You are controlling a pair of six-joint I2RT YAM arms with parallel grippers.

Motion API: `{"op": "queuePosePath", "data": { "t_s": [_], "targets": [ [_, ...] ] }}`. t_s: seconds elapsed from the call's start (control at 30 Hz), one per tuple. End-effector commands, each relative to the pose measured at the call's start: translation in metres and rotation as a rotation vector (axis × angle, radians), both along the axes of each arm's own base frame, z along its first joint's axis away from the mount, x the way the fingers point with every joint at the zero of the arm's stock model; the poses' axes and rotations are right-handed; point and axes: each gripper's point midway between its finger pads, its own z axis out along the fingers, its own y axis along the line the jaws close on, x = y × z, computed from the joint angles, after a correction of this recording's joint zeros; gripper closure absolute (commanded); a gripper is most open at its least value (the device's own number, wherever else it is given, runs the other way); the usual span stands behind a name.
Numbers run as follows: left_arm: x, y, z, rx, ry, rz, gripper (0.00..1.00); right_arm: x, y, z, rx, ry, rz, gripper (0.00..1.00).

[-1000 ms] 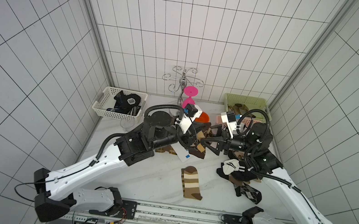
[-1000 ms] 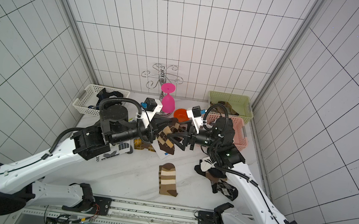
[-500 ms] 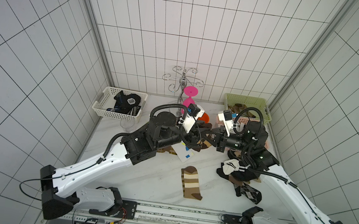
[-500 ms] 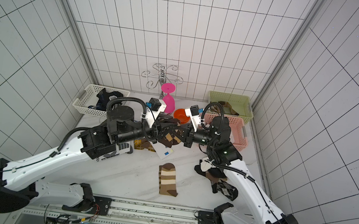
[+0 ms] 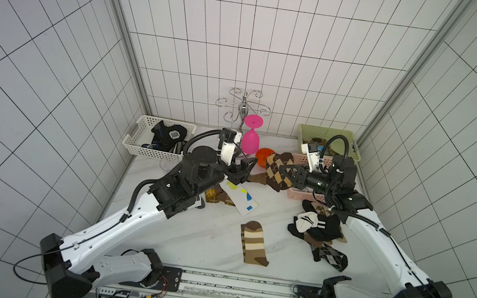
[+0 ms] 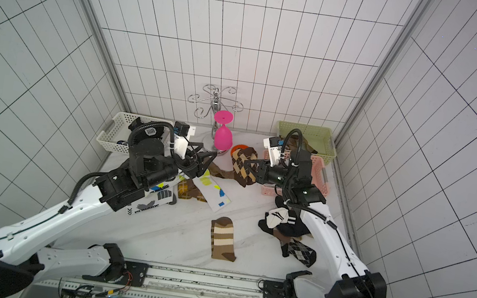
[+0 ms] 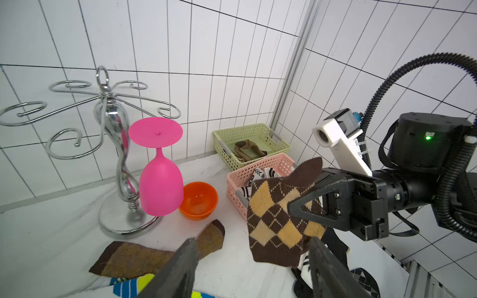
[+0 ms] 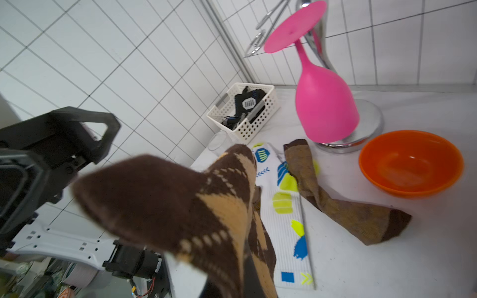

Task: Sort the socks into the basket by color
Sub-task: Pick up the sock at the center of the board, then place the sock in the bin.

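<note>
My right gripper is clenched on one brown-and-tan argyle fabric sock, held between my two arms. My left gripper stands released and empty just left of it. I count three plastic lattice baskets: a white basket far left, a green basket and a pink basket far right. Only the left wrist view shows striped white socks inside the pink basket; in both top views my right arm covers them.

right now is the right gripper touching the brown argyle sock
Touching. The left wrist view shows the right gripper shut on the brown argyle sock, its fingers pinching the fabric near the sock's upper end.
</note>
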Motion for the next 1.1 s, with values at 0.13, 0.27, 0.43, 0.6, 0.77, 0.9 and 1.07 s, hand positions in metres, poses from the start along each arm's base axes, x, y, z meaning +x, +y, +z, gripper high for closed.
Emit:
{"op": "queuePosePath", "data": {
  "t_s": [0.13, 0.27, 0.43, 0.6, 0.77, 0.9, 1.07],
  "targets": [
    [0.003, 0.012, -0.021, 0.007, 0.071, 0.058, 0.31, 0.084, -0.037, 0.038, -0.098, -0.122, -0.257, 1.0],
    [0.002, 0.018, -0.031, 0.011, 0.09, 0.072, 0.31, 0.129, -0.052, 0.034, -0.155, -0.151, -0.37, 1.0],
    [0.0, 0.024, -0.043, 0.019, 0.114, 0.07, 0.31, 0.187, -0.082, 0.039, -0.233, -0.226, -0.547, 1.0],
    [-0.004, 0.026, -0.048, 0.012, 0.118, 0.053, 0.31, 0.236, -0.121, 0.047, -0.306, -0.327, -0.758, 1.0],
    [-0.004, 0.029, -0.049, 0.022, 0.12, 0.059, 0.31, 0.272, -0.164, 0.042, -0.399, -0.406, -0.951, 1.0],
    [-0.001, 0.031, -0.051, 0.017, 0.126, 0.066, 0.31, 0.298, -0.2, 0.03, -0.492, -0.445, -1.079, 1.0],
    [0.01, 0.025, -0.055, 0.008, 0.146, 0.066, 0.31, 0.323, -0.244, 0.009, -0.6, -0.475, -1.197, 1.0]
  ]
}}
